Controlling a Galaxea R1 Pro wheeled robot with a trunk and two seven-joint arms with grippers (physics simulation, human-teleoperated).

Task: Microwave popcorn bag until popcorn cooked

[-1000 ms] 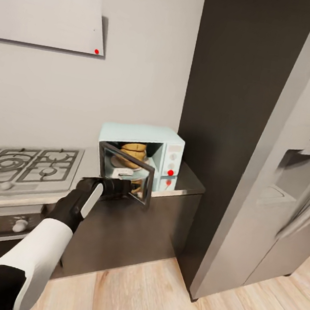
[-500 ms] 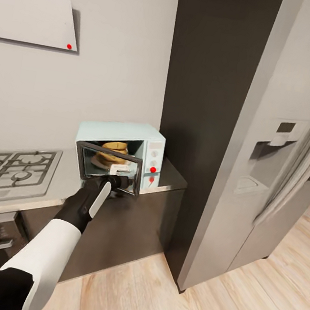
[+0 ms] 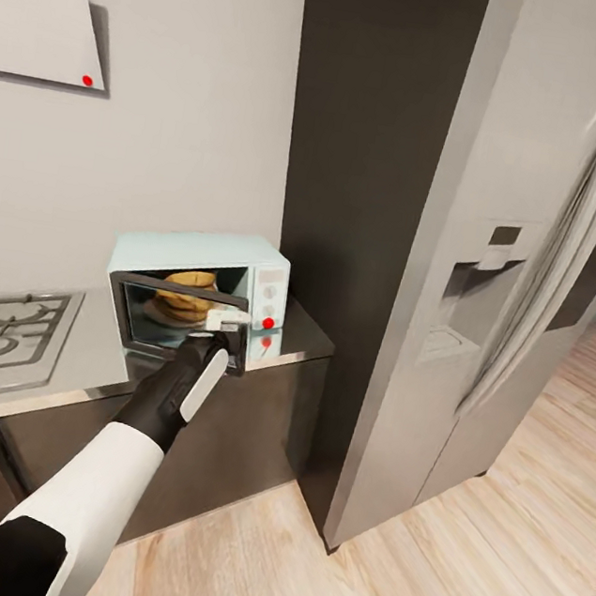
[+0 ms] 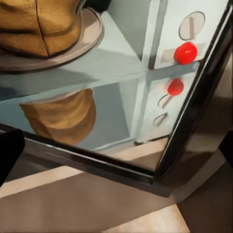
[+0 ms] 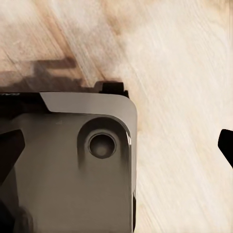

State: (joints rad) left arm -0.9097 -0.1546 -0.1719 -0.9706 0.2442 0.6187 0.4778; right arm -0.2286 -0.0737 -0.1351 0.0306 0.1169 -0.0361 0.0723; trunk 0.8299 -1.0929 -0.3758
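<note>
The popcorn bag (image 3: pixel 185 290) sits inside the microwave (image 3: pixel 199 295), at 12 o'clock from the left gripper (image 3: pixel 225 328) (whether its fingers are apart I cannot tell) at the door; light, crushable paper, best held by the rim

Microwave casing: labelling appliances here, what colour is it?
Pale mint-blue microwave; clearest in the head view.

The microwave (image 3: pixel 198 298) sat at the countertop's (image 3: pixel 307 335) right end, close beside the fridge's tall dark side (image 3: pixel 368 204), so no way in lay on that side. Its glass door (image 3: pixel 180 324) stood nearly shut across the cavity, the left gripper (image 3: pixel 223 328) at its edge. Bare counter lay open between microwave and hob (image 3: pixel 3 337).
</note>
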